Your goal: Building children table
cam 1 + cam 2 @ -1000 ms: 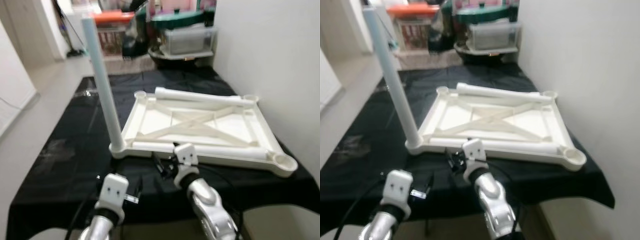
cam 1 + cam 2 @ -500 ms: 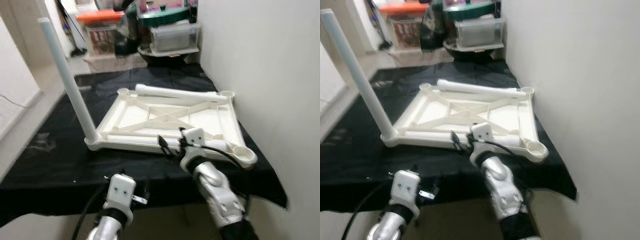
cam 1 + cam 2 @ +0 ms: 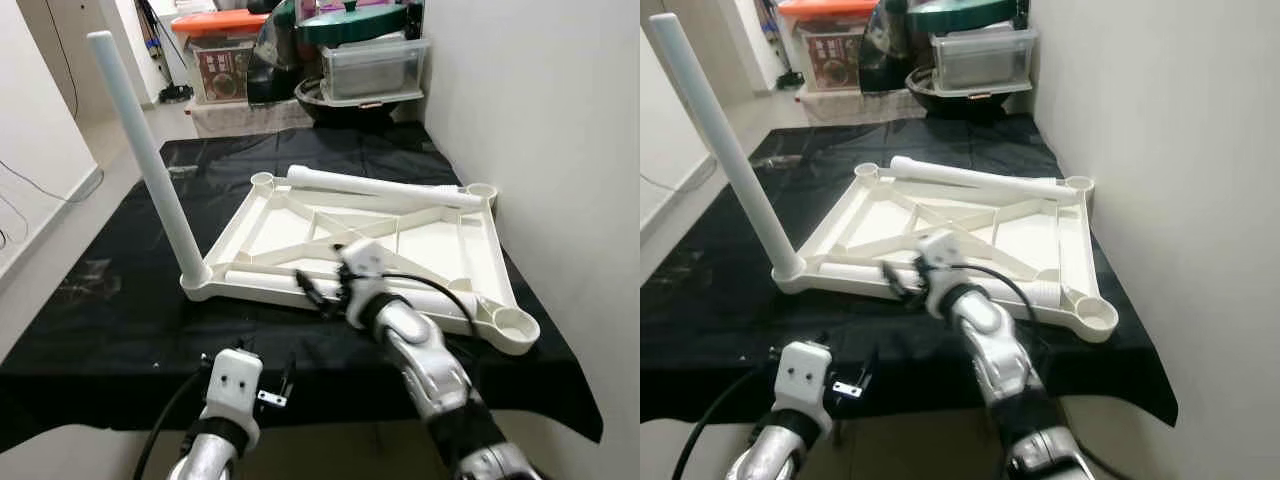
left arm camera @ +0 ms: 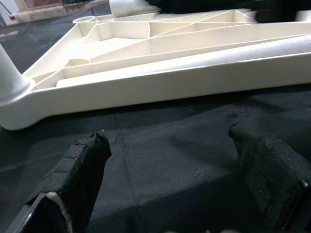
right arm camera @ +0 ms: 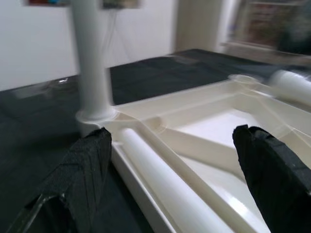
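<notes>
— How many pieces were on the black-covered table (image 3: 110, 320)?

— One white tabletop (image 3: 420, 240), lying upside down with its ribbed underside up, and four white legs. One upright leg (image 3: 150, 170) stood in the socket at the tabletop's near-left corner. Two loose legs (image 3: 375, 187) lay along the tabletop's far edge, between the two far corner sockets. A near leg (image 3: 262, 281) lay inside the tabletop along its near edge.

— And the sockets?

— Four, one at each corner. The near-right socket (image 3: 517, 324) stood empty, close to the table's right edge by the wall.

— Where was the right gripper (image 3: 318, 296)?

— Over the tabletop's near edge, roughly at its middle. In the right wrist view its two black fingers (image 5: 85, 170) were spread wide apart, with the near leg running between them and the upright leg just beyond. It held nothing.

— The left gripper (image 3: 250, 378)?

— Low at the table's near edge, in front of the tabletop and apart from it. In the left wrist view its fingers (image 4: 80, 170) were also spread wide, above bare black cloth, with the tabletop's near rim lying across ahead of them.

— Anything else around?

— Storage boxes (image 3: 375, 62) and an orange-lidded bin (image 3: 220, 60) were stacked on the floor past the table's far edge.
</notes>
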You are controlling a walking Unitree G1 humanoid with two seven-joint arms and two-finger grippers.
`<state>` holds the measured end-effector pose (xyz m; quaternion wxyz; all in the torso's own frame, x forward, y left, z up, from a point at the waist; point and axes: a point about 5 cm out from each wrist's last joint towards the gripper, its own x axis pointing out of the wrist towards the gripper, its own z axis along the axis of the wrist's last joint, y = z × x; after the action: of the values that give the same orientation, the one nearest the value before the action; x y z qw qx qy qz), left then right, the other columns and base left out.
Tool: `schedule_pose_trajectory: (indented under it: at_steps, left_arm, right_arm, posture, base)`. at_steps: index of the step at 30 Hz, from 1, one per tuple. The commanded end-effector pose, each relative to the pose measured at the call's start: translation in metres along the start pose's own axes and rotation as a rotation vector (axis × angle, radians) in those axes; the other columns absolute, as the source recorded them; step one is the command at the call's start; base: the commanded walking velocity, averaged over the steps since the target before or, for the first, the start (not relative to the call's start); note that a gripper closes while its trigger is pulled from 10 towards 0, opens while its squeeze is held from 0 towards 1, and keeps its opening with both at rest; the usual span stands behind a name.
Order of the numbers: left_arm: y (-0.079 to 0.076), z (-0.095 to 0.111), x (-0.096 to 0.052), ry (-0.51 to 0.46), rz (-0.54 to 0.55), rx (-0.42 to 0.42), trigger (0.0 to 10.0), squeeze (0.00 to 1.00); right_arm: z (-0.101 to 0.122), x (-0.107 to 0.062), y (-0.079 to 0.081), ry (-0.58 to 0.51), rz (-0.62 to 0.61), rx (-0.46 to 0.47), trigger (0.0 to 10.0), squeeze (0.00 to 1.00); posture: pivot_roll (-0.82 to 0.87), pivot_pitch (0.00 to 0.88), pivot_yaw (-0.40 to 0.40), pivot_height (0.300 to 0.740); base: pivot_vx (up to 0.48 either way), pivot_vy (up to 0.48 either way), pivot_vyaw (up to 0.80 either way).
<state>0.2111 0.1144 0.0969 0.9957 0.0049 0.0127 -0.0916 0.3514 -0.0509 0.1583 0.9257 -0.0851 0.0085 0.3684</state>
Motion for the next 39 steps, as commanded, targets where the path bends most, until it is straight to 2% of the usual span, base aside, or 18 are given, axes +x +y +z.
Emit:
schedule_pose_trajectory:
  at_steps: [1,2,4,5,8,10,13,19,28,33,36,38,39]
  left_arm:
    - [0.000,0.000,-0.003,0.005,-0.005,-0.014,10.0,0.00]
    - [-0.001,0.001,-0.004,-0.003,-0.003,-0.026,10.0,0.00]
    - [-0.001,0.001,-0.004,-0.003,-0.003,-0.026,10.0,0.00]
    - [-0.001,0.003,-0.006,-0.012,0.004,-0.037,10.0,0.00]
    - [-0.002,0.002,-0.009,-0.010,0.011,-0.043,10.0,0.00]
    - [-0.002,0.002,-0.009,-0.010,0.011,-0.043,10.0,0.00]
    - [-0.003,0.001,-0.009,0.000,-0.008,-0.043,10.0,0.00]
    - [-0.002,0.001,-0.008,0.000,-0.008,-0.040,10.0,0.00]
    - [-0.002,0.001,-0.007,0.006,-0.004,-0.040,10.0,0.00]
    - [-0.002,0.002,-0.007,0.007,-0.006,-0.040,10.0,0.00]
    - [-0.003,0.003,-0.008,0.006,-0.006,-0.041,10.0,0.00]
    - [-0.003,0.003,-0.008,0.006,-0.006,-0.041,10.0,0.00]
    - [-0.004,0.004,-0.009,0.005,-0.007,-0.042,10.0,0.00]
  right_arm:
    - [-0.006,0.003,0.001,0.049,0.020,0.015,10.0,0.00]
    - [0.001,0.010,-0.002,0.059,0.023,0.016,10.0,0.00]
    - [0.001,0.010,-0.002,0.059,0.023,0.016,10.0,0.00]
    - [0.010,0.016,-0.006,0.038,0.012,0.052,10.0,0.00]
    - [0.017,0.018,-0.009,-0.025,-0.060,0.078,10.0,0.00]
    - [0.017,0.018,-0.009,-0.025,-0.060,0.078,10.0,0.00]
    - [-0.002,0.008,-0.003,-0.024,-0.124,0.127,10.0,0.00]
    - [-0.018,-0.002,-0.002,0.009,-0.172,0.149,10.0,0.00]
    - [-0.022,-0.002,-0.007,0.012,-0.207,0.153,10.0,0.00]
    - [-0.012,0.001,-0.019,-0.003,-0.214,0.123,10.0,0.00]
    - [-0.003,0.008,-0.026,0.045,-0.118,0.042,10.0,0.00]
    - [-0.003,0.008,-0.026,0.045,-0.118,0.042,10.0,0.00]
    - [0.004,0.012,-0.029,0.076,-0.062,-0.001,10.0,0.00]
  posture:
    - [-0.03,0.000,0.001,0.740]
    - [-0.02,0.000,-0.009,0.740]
    - [-0.02,0.000,-0.009,0.740]
    - [-0.01,0.000,-0.018,0.740]
    - [-0.01,0.000,-0.018,0.740]
    - [-0.01,0.000,-0.018,0.740]
    - [-0.02,0.000,-0.002,0.740]
    - [-0.03,0.000,0.000,0.740]
    - [-0.03,0.000,0.000,0.740]
    - [-0.02,0.000,-0.001,0.740]
    - [-0.02,0.000,-0.003,0.740]
    - [-0.02,0.000,-0.003,0.740]
    - [-0.02,0.003,-0.003,0.740]
  base:
    - [0.000,0.000,0.00]
    - [0.000,0.000,0.00]
    - [0.000,0.000,0.00]
    - [0.000,0.000,0.00]
    - [0.000,0.159,0.00]
    - [0.000,0.476,0.00]
    - [0.000,0.472,0.00]
    - [0.000,0.315,0.00]
    - [0.000,0.000,0.00]
    - [0.000,0.000,0.00]
    - [0.000,0.000,0.00]
    - [0.000,0.000,0.00]
    - [0.000,0.000,0.00]
